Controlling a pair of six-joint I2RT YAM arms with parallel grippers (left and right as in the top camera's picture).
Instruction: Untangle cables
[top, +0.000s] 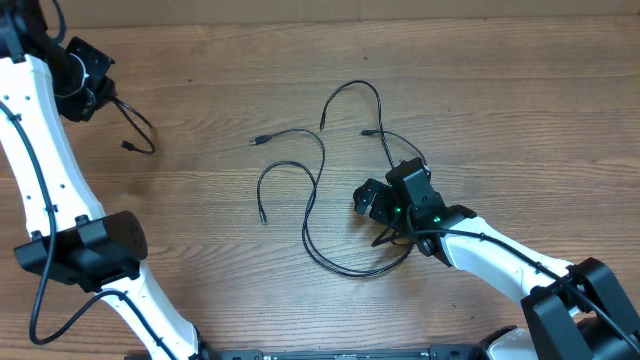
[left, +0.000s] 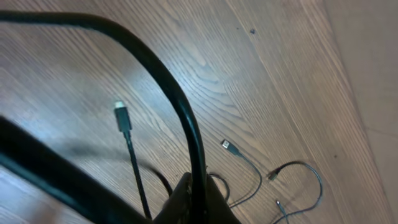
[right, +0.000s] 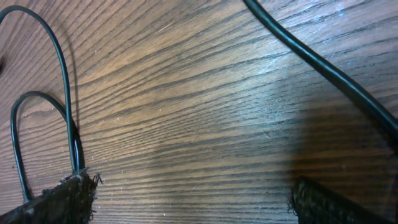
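**Left gripper closed on one cable, right gripper wide open over the others**

The left gripper (top: 100, 92) is fully closed, and one black cable (top: 146, 130) comes out from between its jaws. In the left wrist view this held cable (left: 186, 118) rises from the jaws in a big arc just in front of the camera. Near the gripper, a plug with a pale tip (left: 121, 113) is seen above the wooden table (left: 74, 68). Its thin cord runs back toward the jaws.

The right gripper (top: 368, 203) stands as wide open as it goes and holds nothing. It is low over the table, among the loose cables (top: 315, 200), which lie in open curves in front of it and around it. Some strands pass under the gripper body.

In the right wrist view, two thin loops (right: 62, 81) lie just ahead of one finger pad (right: 68, 199), and one of them runs up to the edge of this pad. I cannot tell if it touches the pad. Another strand (right: 323, 68) crosses ahead of the other pad, apart from it. Between the two pads there is only bare wood.

The loose cables are well apart from the left gripper, far to the right of it (left: 298, 168).
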